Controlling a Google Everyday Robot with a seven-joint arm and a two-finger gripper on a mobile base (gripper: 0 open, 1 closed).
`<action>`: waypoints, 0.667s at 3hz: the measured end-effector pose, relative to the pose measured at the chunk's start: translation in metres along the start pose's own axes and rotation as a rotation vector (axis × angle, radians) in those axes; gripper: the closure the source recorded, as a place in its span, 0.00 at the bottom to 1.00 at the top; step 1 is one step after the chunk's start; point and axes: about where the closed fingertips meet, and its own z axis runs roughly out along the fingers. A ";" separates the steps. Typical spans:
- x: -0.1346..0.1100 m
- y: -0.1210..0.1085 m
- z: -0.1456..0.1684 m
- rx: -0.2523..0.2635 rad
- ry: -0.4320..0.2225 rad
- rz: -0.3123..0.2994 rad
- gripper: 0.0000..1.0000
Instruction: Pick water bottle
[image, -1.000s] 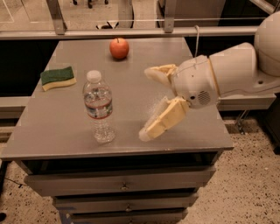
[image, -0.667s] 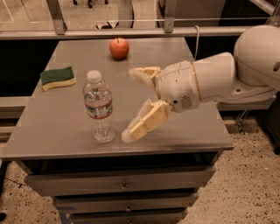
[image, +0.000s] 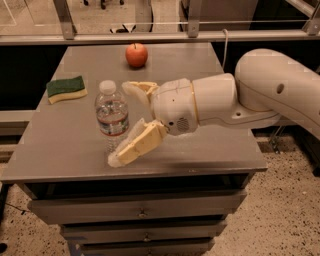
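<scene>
On the grey table (image: 210, 150), toward its front left, the water bottle (image: 110, 112) stands upright at the mouth of the gripper (image: 119, 123), whose fingers are spread apart.
The lower finger lies close to the bottle, so closing off-centre may tip the light bottle or push it away. Count: one bottle, one apple (image: 136, 54), one green sponge (image: 66, 88), one gripper.
</scene>
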 end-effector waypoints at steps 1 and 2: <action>0.000 0.000 0.020 -0.003 -0.005 0.018 0.18; 0.003 -0.002 0.032 0.002 -0.002 0.038 0.41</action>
